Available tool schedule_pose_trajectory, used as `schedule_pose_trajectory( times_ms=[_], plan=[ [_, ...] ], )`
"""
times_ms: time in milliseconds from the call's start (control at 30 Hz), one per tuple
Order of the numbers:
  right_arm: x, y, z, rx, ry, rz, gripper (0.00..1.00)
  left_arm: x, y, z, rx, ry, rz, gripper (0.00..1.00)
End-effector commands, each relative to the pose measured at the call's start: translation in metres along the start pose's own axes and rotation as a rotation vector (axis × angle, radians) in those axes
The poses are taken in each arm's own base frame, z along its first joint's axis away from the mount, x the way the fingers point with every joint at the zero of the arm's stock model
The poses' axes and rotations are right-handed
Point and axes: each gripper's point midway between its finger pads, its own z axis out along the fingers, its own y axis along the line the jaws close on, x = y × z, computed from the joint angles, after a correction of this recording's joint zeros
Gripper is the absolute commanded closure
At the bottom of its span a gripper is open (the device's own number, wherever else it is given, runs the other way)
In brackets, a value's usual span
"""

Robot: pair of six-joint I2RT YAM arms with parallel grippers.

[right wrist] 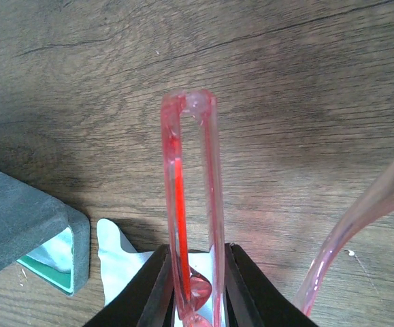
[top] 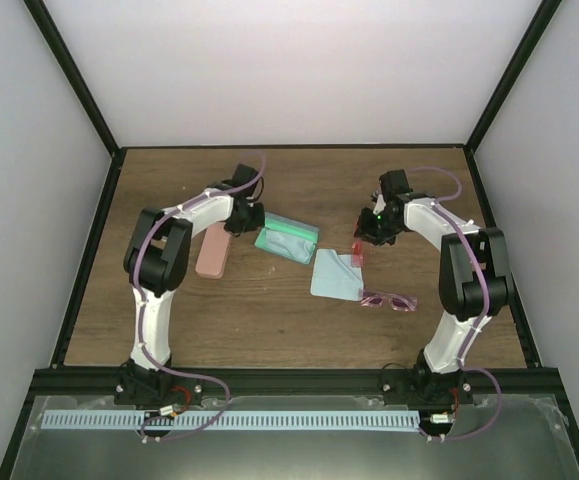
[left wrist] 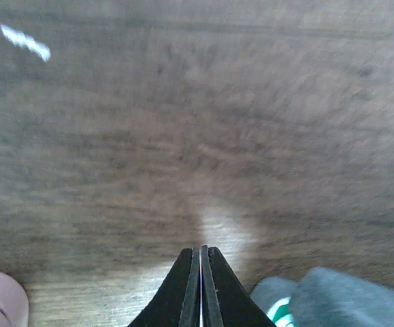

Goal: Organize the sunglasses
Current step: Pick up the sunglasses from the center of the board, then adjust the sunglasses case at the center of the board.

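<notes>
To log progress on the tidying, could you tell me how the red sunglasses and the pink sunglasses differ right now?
Colour: the red sunglasses are vivid red, the pink sunglasses pale pinkish-purple. State: the red sunglasses sit clamped in the right gripper; the pink sunglasses lie free on the table. Place: the red ones are by the far right corner of the cloth, the pink ones by its near right corner. Both are translucent plastic.

This was a robot lab test cell: a wooden table [top: 269,320] boxed in by plain white panels [top: 299,70] behind and beside it. Black frame posts [top: 74,75] rose from its far corners. A left arm [top: 154,260] and a right arm [top: 469,270] were bolted at its near edge, and a slotted cable duct [top: 229,421] ran just in front of that edge.
</notes>
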Motion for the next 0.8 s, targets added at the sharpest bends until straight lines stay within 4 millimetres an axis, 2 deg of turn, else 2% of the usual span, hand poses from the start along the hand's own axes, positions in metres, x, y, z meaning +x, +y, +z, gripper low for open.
schedule_pose_trajectory(
  times_ms=[0, 267, 467, 667, 767],
  plan=[
    [-0.002, 0.007, -0.009, -0.016, -0.020, -0.025, 0.81, 0.013, -0.009, 0.007, 0.042, 0.009, 0.008, 0.96],
    [0.000, 0.006, -0.011, -0.013, -0.021, -0.029, 0.81, 0.063, -0.029, 0.010, 0.055, 0.066, 0.035, 0.96],
    [0.000, 0.007, -0.016, -0.013, -0.031, -0.027, 0.80, 0.088, -0.033, -0.002, 0.053, 0.089, 0.027, 0.96],
    [-0.001, 0.008, -0.020, -0.016, -0.052, -0.020, 0.80, 0.098, -0.031, -0.019, 0.054, 0.081, 0.010, 0.96],
    [-0.003, 0.011, -0.023, -0.026, -0.065, -0.019, 0.80, 0.092, -0.024, -0.028, 0.014, 0.050, 0.013, 0.96]
  ],
)
